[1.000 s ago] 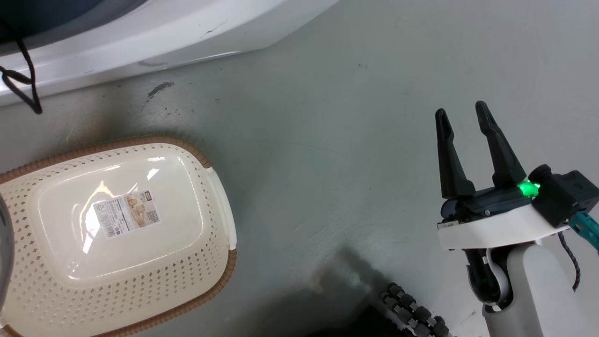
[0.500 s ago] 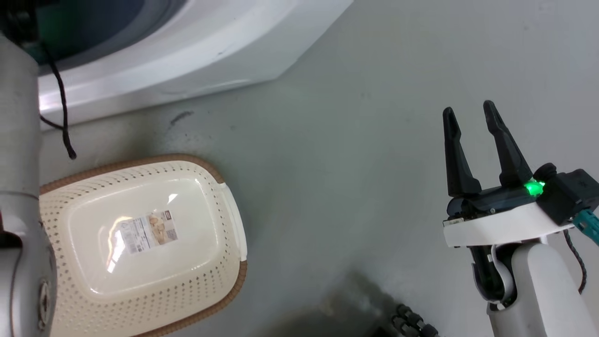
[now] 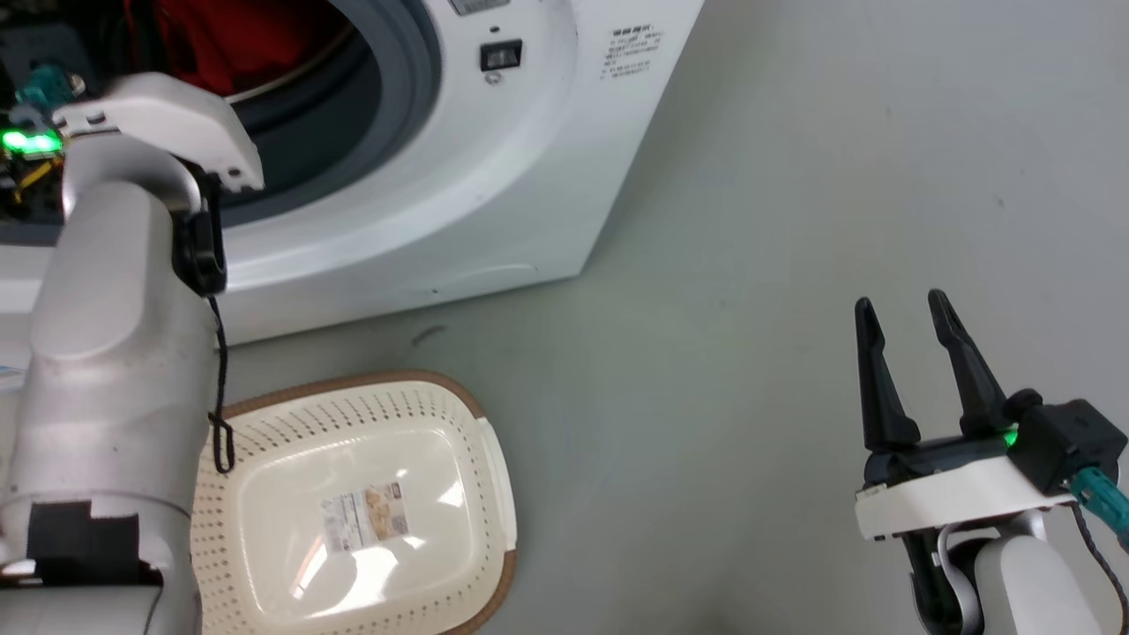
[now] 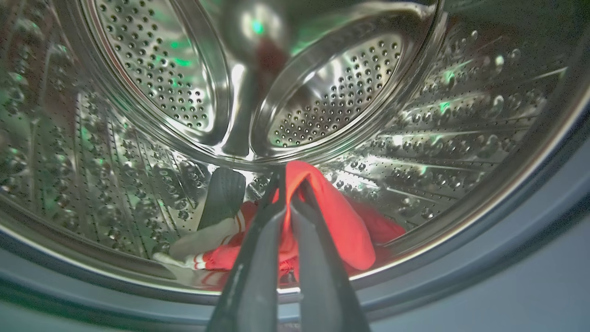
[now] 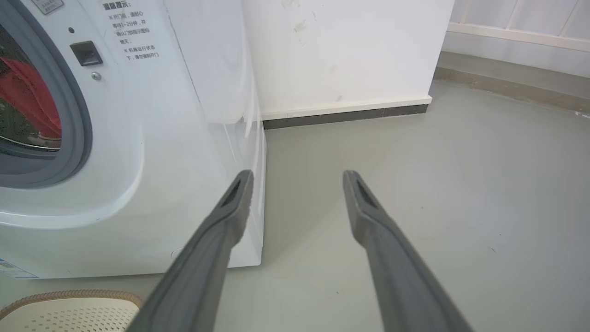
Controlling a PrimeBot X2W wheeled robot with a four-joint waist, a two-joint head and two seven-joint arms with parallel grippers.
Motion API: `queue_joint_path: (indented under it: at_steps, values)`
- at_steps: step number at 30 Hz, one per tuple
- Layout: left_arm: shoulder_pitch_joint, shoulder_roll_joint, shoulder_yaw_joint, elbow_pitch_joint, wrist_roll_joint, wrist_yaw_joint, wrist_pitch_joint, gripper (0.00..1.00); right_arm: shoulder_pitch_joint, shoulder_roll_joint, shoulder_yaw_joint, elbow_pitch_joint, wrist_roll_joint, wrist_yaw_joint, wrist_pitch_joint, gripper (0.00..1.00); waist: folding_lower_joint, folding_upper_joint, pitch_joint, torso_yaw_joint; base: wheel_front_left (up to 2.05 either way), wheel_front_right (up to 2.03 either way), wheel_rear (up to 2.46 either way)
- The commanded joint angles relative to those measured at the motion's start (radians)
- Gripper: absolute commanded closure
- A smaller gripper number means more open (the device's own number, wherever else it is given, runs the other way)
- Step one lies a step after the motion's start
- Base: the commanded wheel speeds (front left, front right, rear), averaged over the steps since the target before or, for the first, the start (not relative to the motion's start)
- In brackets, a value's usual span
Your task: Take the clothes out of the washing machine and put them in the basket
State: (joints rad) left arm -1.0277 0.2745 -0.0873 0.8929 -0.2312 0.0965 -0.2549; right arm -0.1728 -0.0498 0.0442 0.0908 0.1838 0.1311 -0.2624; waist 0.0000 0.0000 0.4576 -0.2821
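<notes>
The white washing machine stands open at the upper left, and the red clothes show inside its grey ring. My left arm reaches into the steel drum. There my left gripper is shut on a raised fold of the red clothes; the rest drapes onto the drum floor. The cream basket sits empty on the floor before the machine. My right gripper hovers open over bare floor at the right, holding nothing. In the right wrist view, the right gripper points past the washing machine, with the clothes and basket at the left.
My pale left forearm covers the basket's left side, and a black cable hangs from it over the rim. A white wall with a dark baseboard stands behind the machine. Grey floor stretches to the right.
The head camera has tilted up: the machine's opening, the red clothes and my left arm have come into the picture. The basket keeps its place, and the open right gripper has risen.
</notes>
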Motion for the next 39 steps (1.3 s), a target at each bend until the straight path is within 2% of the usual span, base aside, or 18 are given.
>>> queue_joint_path:
  at_steps: [1,12,22,33,39]
  values:
    - [0.017,0.001,0.004,-0.009,-0.002,-0.005,-0.007,1.0,0.011,-0.001,-0.003,0.0,-0.008,-0.001,-0.004,0.0,0.0,0.0,-0.066,0.038,0.0,0.0,0.0]
    - [0.265,-0.055,0.061,-0.27,0.006,-0.066,-0.012,1.0,0.108,-0.001,-0.038,-0.002,-0.041,-0.001,-0.004,0.0,0.0,0.0,-0.232,0.114,0.0,0.0,0.0]
    - [0.41,-0.13,0.084,-0.488,0.044,-0.12,-0.012,1.0,0.17,-0.001,-0.059,-0.031,-0.062,-0.001,0.018,0.0,0.0,0.0,-0.334,0.171,0.0,0.0,0.0]
    - [0.618,-0.189,0.064,-0.851,0.078,-0.133,-0.011,1.0,0.228,0.0,-0.067,-0.068,-0.065,-0.001,0.048,0.0,0.0,0.0,-0.406,0.223,0.0,0.0,0.0]
    - [0.761,-0.203,0.027,-0.984,0.075,-0.11,0.01,1.0,0.244,0.0,-0.063,-0.089,-0.065,-0.001,0.06,0.0,0.0,0.0,-0.409,0.241,0.0,0.0,0.0]
